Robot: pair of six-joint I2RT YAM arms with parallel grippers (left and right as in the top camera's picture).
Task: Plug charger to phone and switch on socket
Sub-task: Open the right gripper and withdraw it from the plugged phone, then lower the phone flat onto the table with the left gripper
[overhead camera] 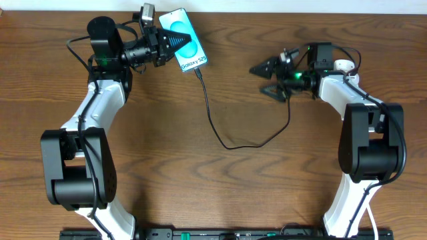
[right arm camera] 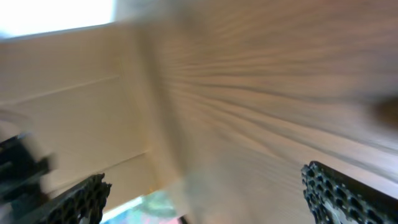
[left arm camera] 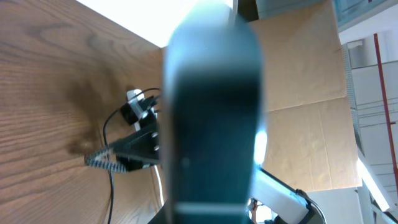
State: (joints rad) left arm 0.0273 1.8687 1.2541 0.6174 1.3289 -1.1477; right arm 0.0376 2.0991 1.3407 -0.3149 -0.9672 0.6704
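Observation:
My left gripper holds the phone [overhead camera: 187,41] face up above the table at the back left, teal screen with black "Galaxy" text. My left gripper [overhead camera: 179,40] is shut, and its dark tip lies over the screen. In the left wrist view the held phone fills the middle as a dark blur. The charger [overhead camera: 212,120] meets the phone's near end, loops over the table and runs up under my right gripper [overhead camera: 261,79], which is open and holds nothing. Of the socket only a white end [overhead camera: 343,65] shows behind the right wrist. The right wrist view is blurred, with both fingertips [right arm camera: 336,193] wide apart.
The wooden table's [overhead camera: 220,193] back edge runs just behind the phone. Both arm bases stand at the near edge. In the left wrist view the charger cable [left arm camera: 111,186] leads to a black and white piece [left arm camera: 132,102] beside the right gripper.

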